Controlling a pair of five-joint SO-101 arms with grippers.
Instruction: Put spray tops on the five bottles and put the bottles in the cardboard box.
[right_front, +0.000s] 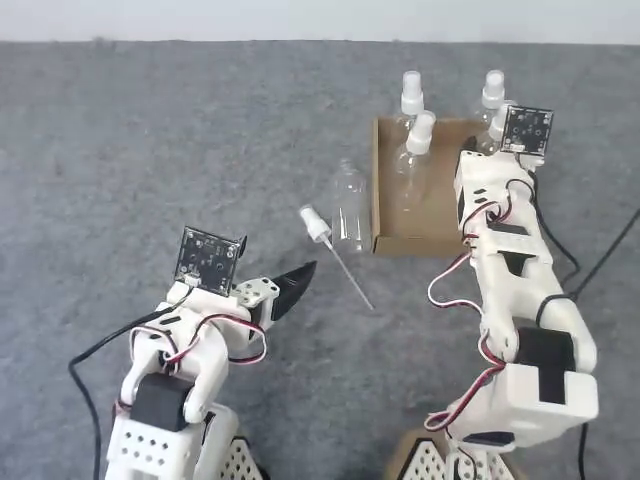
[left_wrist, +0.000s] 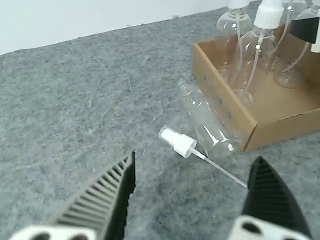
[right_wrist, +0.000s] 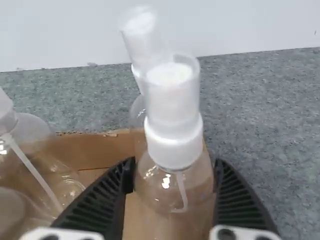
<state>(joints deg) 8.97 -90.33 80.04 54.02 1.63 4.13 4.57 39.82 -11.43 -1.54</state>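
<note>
**Operator:** What is my right arm doing?

**Spotter:** Your right pincer (right_wrist: 173, 165) has its jaws set against both sides of a clear plastic bottle with a white spray top (right_wrist: 170, 130). It grips that bottle upright inside the shallow brown cardboard box (right_front: 420, 243). I'd say you hold it at the shoulder so it stands straight and doesn't tip onto its neighbours.

**Operator:** What else is in the box?

**Spotter:** Three more capped clear bottles (right_front: 420, 132), all standing. With yours, that makes four.

**Operator:** And the fifth?

**Spotter:** The uncapped clear bottle (right_front: 349, 205) lies on its side on the grey felt-covered table (right_front: 150, 150), right against the box's outer wall. The loose white spray top with its long dip tube (right_front: 315, 222) lies just beside it. Your left pincer (left_wrist: 195, 167) hangs wide open and empty, aimed at that spray top, likely so you can pick it up for capping.
</note>
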